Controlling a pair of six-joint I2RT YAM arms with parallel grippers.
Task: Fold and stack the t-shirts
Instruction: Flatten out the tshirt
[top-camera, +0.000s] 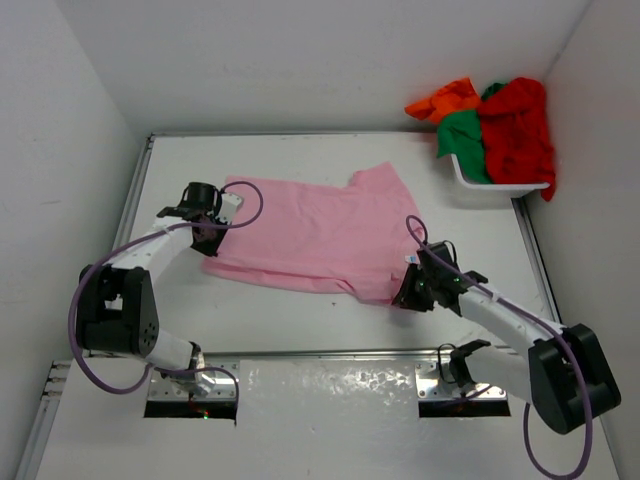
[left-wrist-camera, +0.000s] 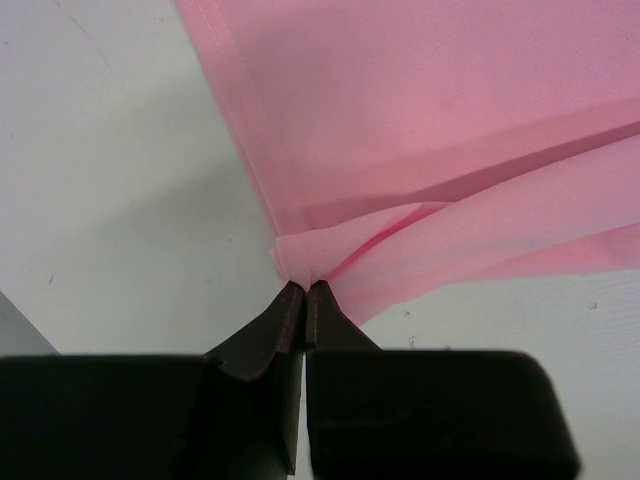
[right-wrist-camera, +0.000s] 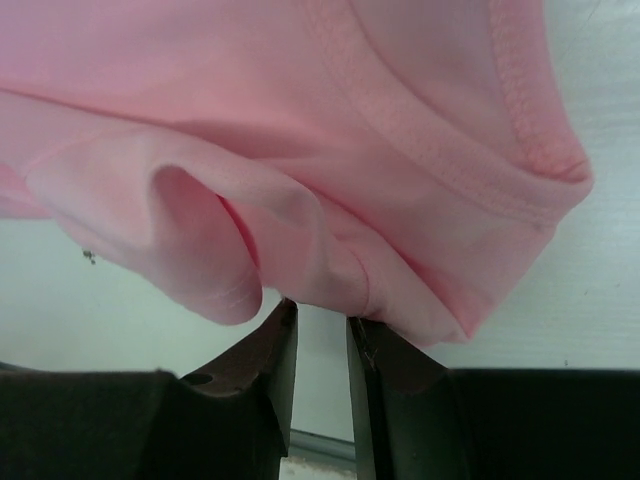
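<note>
**Pink t-shirt pinched at one corner, three more in the basket**

From the top view we see the pink t-shirt (top-camera: 310, 235) spread out on the white table (top-camera: 300, 160), lying between the two arms. The left gripper (top-camera: 208, 245) sits at the shirt's near left corner. The right gripper (top-camera: 403, 298) sits at its near right edge. At the far right corner of the table stands a white basket (top-camera: 500, 188). The red t-shirt (top-camera: 520, 125), the green t-shirt (top-camera: 462, 140) and the orange t-shirt (top-camera: 447, 98) are heaped in it and spill over its rim.

From the left wrist we see the left gripper (left-wrist-camera: 304, 290) with its fingertips pressed tight together. A small bunched corner of the pink t-shirt (left-wrist-camera: 420, 120) is nipped right at their ends. Folds of the cloth run away to the right over the table (left-wrist-camera: 110, 200).

From the right wrist we see the right gripper (right-wrist-camera: 320, 315) with a narrow gap between its fingers, and the table shows through that gap. A rumpled fold and a stitched hem of the pink t-shirt (right-wrist-camera: 330, 130) hang just over the tips. We see no cloth between the fingers.
</note>
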